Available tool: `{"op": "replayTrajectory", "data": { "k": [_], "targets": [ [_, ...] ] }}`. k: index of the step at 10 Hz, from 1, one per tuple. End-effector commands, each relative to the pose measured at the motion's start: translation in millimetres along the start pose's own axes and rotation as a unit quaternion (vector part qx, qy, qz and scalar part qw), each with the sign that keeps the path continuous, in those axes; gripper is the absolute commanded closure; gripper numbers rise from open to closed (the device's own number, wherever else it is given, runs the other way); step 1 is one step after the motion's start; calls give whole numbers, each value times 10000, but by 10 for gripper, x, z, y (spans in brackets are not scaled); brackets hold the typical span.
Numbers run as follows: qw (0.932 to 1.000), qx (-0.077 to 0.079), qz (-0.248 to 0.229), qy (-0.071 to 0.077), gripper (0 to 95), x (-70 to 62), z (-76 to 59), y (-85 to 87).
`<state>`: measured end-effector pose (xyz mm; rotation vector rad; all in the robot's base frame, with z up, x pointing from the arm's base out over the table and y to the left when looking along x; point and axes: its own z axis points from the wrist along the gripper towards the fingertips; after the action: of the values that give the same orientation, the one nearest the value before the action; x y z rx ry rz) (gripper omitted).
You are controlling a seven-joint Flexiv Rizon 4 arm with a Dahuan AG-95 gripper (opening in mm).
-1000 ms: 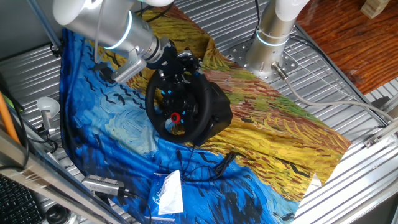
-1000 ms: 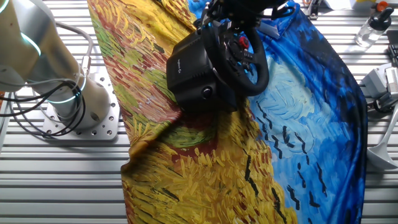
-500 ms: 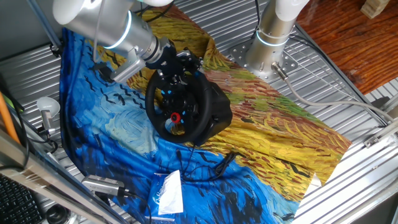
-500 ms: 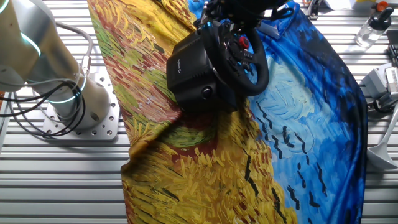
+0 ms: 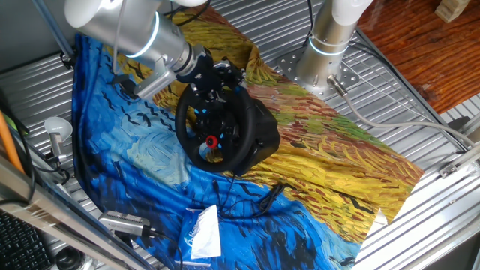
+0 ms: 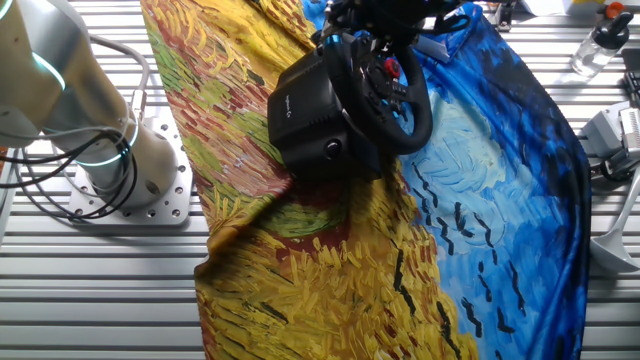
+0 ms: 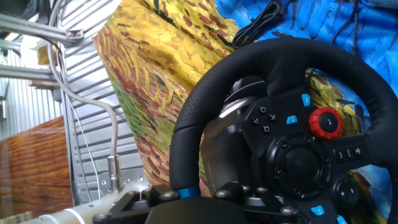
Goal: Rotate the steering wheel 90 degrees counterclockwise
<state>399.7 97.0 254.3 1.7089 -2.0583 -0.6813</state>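
Painted cloth [image 5: 330, 161] covers our table; our gripper [image 5: 217, 77] meets the steering wheel [image 5: 214, 129] rim, finger spread hidden. Next, we judge, sweep it counterclockwise.

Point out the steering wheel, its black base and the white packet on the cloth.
steering wheel [image 5: 185, 135], one fixed view: on the left of its black rim.
black base [image 6: 305, 110], the other fixed view: on its flat side panel.
white packet [image 5: 202, 232], one fixed view: on the middle of the packet.
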Motion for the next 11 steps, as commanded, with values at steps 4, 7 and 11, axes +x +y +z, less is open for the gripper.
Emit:
{"op": "replayTrajectory", "data": {
  "k": [4,7,11],
  "targets": [
    [10000,-13,-2,15,380,0,-6,5],
    [10000,-20,0,3,380,0,-5,4],
    [9995,-239,174,-125,380,-1,-6,4]
  ]
}}
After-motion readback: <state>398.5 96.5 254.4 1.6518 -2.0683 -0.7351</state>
